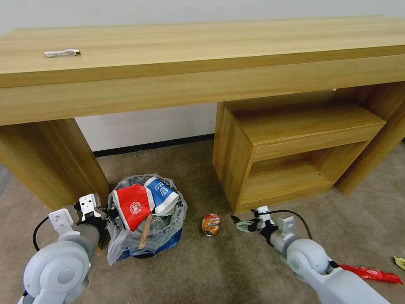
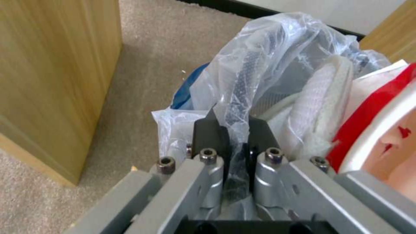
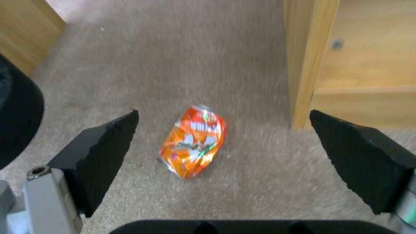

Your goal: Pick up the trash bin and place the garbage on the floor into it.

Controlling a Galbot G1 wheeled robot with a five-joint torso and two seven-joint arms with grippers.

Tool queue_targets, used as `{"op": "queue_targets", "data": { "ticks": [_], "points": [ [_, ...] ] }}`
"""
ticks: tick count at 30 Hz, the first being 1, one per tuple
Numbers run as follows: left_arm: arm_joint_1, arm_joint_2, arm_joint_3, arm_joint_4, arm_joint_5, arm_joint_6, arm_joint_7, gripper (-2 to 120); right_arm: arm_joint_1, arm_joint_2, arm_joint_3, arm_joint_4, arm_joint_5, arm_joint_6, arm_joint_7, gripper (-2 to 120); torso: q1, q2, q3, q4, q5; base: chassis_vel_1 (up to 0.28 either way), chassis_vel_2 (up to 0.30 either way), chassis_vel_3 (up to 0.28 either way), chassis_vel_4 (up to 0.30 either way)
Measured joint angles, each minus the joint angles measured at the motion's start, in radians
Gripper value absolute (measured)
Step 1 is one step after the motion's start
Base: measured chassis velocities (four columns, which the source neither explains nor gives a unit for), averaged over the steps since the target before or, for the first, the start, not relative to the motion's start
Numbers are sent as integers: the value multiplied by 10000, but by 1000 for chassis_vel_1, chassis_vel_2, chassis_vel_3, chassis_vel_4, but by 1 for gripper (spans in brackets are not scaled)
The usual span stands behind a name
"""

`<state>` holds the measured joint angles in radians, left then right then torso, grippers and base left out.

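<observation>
The trash bin (image 1: 178, 216) stands on the carpet under the desk, lined with a clear crinkled bag (image 2: 277, 48) and blue plastic at its base. It holds a red paper cup (image 1: 133, 207), a blue and white cup (image 1: 162, 192), a wooden stick (image 1: 145, 232) and a white slipper (image 2: 323, 104). My left gripper (image 1: 106, 213) (image 2: 234, 130) is shut on the bin's bagged rim. A crushed orange can (image 1: 210, 224) (image 3: 193, 142) lies on the floor just right of the bin. My right gripper (image 1: 239, 223) (image 3: 224, 114) is open, low over the carpet, with the can lying between and just ahead of its fingers.
A wooden desk leg (image 1: 50, 160) stands close to the left of the bin. An open wooden shelf unit (image 1: 291, 156) rises just behind my right gripper. A red wrapper (image 1: 371, 273) and a yellow scrap (image 1: 400, 261) lie on the carpet at the far right.
</observation>
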<state>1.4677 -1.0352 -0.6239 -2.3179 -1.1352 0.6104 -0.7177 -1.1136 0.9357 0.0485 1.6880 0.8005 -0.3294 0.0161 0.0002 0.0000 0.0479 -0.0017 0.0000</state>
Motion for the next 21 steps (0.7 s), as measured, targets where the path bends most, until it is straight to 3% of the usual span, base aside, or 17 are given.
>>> {"op": "queue_targets", "data": {
  "ticks": [5, 14, 17, 21],
  "points": [
    [-90, 119, 101, 86, -8, 14, 2, 3, 387, 650, -37, -838, 1027, -923, 318, 100, 0, 0, 0, -3, -1, 0, 0, 0, 0],
    [-147, 168, 216, 224, -7, 17, 24, 3, 889, 1634, -34, -2241, 1416, -1309, 215, 100, 0, 0, 0, -3, -1, 0, 0, 0, 0],
    [-174, 127, 297, 302, 43, 20, 41, 3, 1316, 2612, -29, -3230, 1453, -1322, -488, 100, 0, 0, 0, -1, -1, 0, 0, 0, 0],
    [-178, 128, 302, 346, 60, 21, 44, 3, 1589, 3159, -8, -3931, 1163, -1300, -891, 100, 0, 0, 0, -1, 0, 0, 0, 0, 0]
  ]
}}
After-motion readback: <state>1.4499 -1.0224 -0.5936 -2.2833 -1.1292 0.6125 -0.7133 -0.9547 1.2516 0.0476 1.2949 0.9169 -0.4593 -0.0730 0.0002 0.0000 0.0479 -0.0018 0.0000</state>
